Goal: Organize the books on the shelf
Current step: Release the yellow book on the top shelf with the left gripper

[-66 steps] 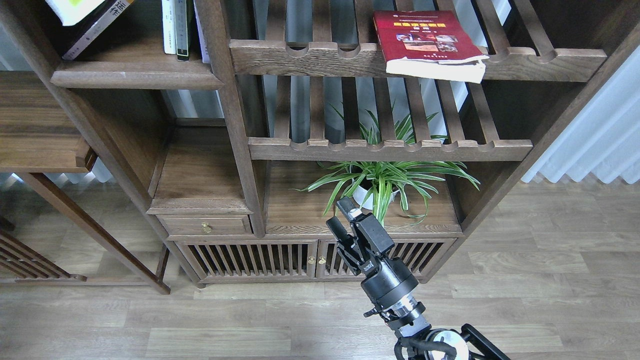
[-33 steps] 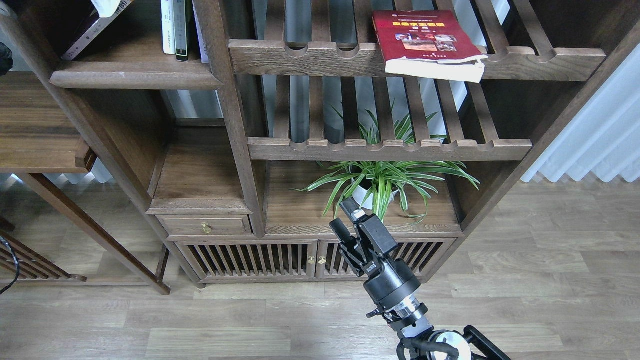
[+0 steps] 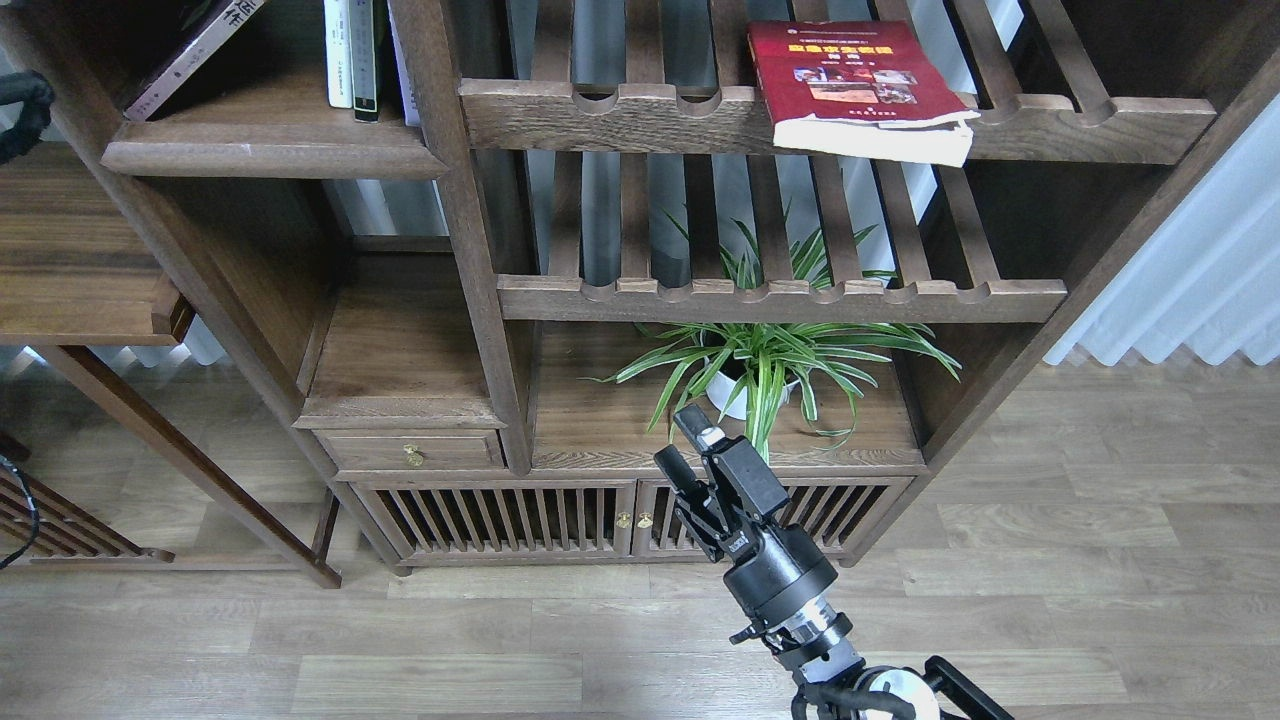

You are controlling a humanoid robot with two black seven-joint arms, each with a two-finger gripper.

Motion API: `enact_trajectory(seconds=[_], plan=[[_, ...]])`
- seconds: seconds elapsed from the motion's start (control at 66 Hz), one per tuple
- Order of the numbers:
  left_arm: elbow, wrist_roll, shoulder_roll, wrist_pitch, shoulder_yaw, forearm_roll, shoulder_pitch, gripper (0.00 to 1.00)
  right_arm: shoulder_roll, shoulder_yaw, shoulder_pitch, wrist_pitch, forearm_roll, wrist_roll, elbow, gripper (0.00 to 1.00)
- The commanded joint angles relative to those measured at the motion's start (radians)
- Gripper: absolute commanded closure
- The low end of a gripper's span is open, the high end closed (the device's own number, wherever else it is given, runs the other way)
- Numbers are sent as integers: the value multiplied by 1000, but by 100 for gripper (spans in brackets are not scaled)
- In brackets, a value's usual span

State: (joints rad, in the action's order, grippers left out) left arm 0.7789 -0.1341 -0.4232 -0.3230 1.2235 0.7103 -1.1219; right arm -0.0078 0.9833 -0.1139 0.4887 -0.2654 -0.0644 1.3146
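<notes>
A red book (image 3: 850, 85) with a yellow title lies flat on the upper slatted rack at the top right, its white page edge hanging over the front rail. A book (image 3: 190, 55) with a pale grey spine and dark characters leans tilted at the top left, cut off by the view's edge, above the solid dark-brown shelf (image 3: 270, 150). My right gripper (image 3: 684, 445) is low in the middle, in front of the cabinet doors, open with nothing between its fingers. It is far below both books. My left gripper is out of view.
Thin white and dark upright volumes (image 3: 352, 55) stand on the shelf beside the post. A potted spider plant (image 3: 765, 365) sits on the cabinet top just behind my right gripper. A black arm part or cable (image 3: 22, 110) shows at the left edge. White curtains (image 3: 1190, 280) hang at the right.
A white and yellow-green book at the top left has gone up out of view. A black part has come in at the left edge. My right gripper has barely shifted.
</notes>
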Motion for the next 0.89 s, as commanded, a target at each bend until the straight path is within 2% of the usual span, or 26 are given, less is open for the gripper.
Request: enact_trajectory(seconds=[0.0, 0.121, 0.242, 0.318, 0.424, 0.47, 0.53, 0.591, 0.636, 0.879], plan=[[-12, -6, 23, 1, -15, 0, -9, 94, -1, 1, -7, 0, 0, 0, 0, 7], [-18, -7, 34, 1, -21, 0, -9, 94, -6, 1, -9, 0, 0, 0, 0, 7], [-18, -7, 34, -1, -19, -2, -7, 89, -6, 1, -9, 0, 0, 0, 0, 7], [-20, -9, 34, 1, -16, 0, -7, 82, -6, 1, -9, 0, 0, 0, 0, 7], [-20, -30, 34, 2, -18, -2, -6, 63, -6, 0, -9, 0, 0, 0, 0, 7], [-20, -42, 34, 2, -18, 0, -4, 51, -8, 1, -9, 0, 0, 0, 0, 7], [-18, -45, 35, 2, -19, -2, -3, 45, -8, 0, -12, 0, 0, 0, 0, 7], [-17, -45, 35, 2, -19, -3, -3, 33, -8, 1, -15, 0, 0, 0, 0, 7], [-15, -45, 37, 2, -21, -3, -4, 29, -8, 1, -16, 0, 0, 0, 0, 7], [11, -44, 57, 2, -24, -6, -18, 25, -11, 5, -23, 0, 0, 0, 0, 7]])
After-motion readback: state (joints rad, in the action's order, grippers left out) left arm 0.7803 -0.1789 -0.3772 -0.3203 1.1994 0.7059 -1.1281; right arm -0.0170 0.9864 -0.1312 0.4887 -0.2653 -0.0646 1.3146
